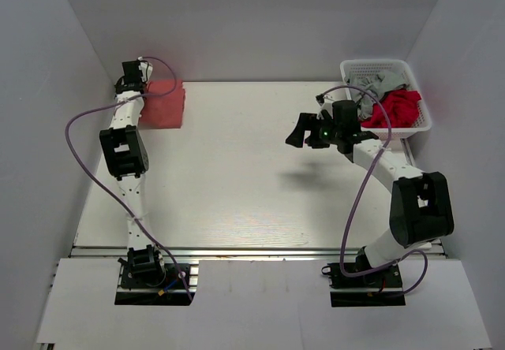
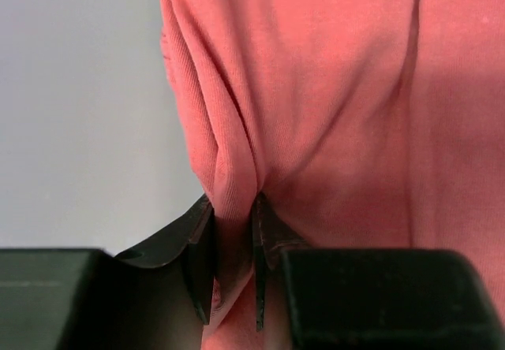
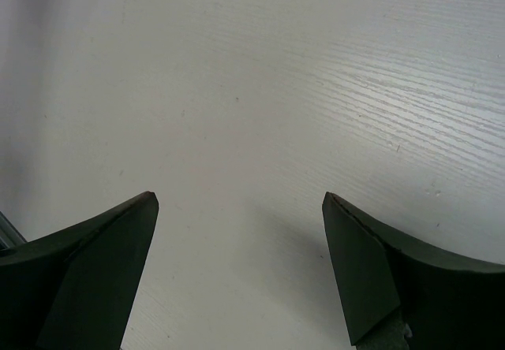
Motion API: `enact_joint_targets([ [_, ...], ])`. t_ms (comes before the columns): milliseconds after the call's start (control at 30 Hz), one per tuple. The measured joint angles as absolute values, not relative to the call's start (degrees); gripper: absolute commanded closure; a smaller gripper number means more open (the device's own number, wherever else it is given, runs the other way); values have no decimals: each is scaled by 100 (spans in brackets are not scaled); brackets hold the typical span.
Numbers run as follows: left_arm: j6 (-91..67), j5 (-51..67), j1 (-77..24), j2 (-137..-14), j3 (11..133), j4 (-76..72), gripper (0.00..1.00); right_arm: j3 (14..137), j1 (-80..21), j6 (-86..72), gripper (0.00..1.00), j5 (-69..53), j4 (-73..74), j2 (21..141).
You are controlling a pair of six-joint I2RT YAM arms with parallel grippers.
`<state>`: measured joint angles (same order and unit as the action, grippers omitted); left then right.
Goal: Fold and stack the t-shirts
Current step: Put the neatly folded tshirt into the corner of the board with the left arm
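Surface (image 1: 237,176): basket (image 1: 353,68) at 2 o'clock holds loose t-shirts (image 1: 394,107). Folded salmon t-shirt (image 1: 163,104) lies at 10 o'clock, my left fingers (image 2: 201,267) clenched on a pleat of it. Right fingers (image 3: 95,263) are spread and hold nothing. Looks like the placing step. Next I let go left and reach right into the basket.

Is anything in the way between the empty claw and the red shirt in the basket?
Only the wall of the white basket. The open right gripper hangs beside it, with bare table under it; the red t-shirt lies inside, so the gripper would probably go over the rim.
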<state>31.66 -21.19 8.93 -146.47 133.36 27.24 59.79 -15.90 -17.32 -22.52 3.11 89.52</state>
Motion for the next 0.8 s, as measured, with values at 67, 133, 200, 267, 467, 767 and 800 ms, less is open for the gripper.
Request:
enact_joint_targets([
  [67,3148,-2248,917,-14647,13336,2659,36,5979,-1586,-1732,10,-2244,309,8895],
  [133,3111,-2429,926,-14645,13336,2515,0,5979,-1581,-1737,10,-2244,307,8847],
  [200,3004,-2558,921,-14634,13336,2408,0,5964,-1581,-1739,10,-2248,287,8788],
  [267,2967,-2705,917,-14612,13336,2327,0,5918,-1581,-1750,10,-2257,279,8698],
  [467,2467,-2790,838,-14219,13336,2493,0,5749,-1581,-1798,10,-2276,91,8488],
  [767,740,-808,513,-11596,11620,2685,0,5140,-1581,-2023,10,-2259,-189,7957],
  [800,563,-628,381,-11196,11161,2508,0,5024,-1581,-2056,10,-2244,-185,7837],
])
